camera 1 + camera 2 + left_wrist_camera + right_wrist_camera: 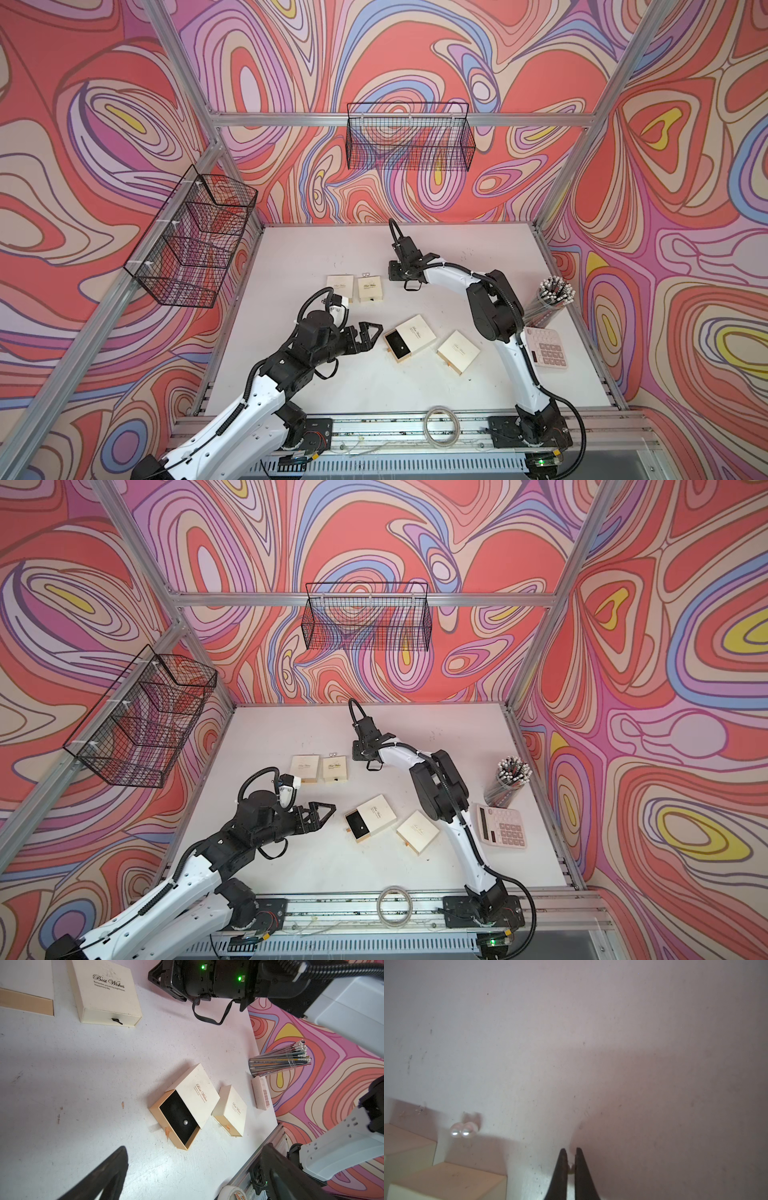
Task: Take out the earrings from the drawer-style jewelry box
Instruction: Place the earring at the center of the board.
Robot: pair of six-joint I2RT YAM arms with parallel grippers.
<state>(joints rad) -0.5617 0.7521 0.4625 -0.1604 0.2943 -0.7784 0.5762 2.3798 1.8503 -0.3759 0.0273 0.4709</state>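
Observation:
The drawer-style jewelry box (415, 332) (376, 810) (194, 1089) lies mid-table with its black-lined drawer pulled out. One pearl earring (185, 1122) sits in the drawer. My left gripper (373, 335) (325, 812) (195, 1148) hovers open just left of that drawer, holding nothing. My right gripper (571, 1150) points down at the table behind the two far boxes, shut on a small pale earring (571, 1166) between its fingertips. Two pearl earrings (459, 1132) (365, 274) lie together on the table behind a far box. Two tiny star-shaped pieces (421, 1109) lie beside them.
Two closed cream boxes (370, 289) (340, 286) stand at the back and a third (458, 351) lies right of the open one. A cup of pencils (548, 299) and a calculator (546, 347) are at the right edge. A tape roll (442, 426) rests on the front rail.

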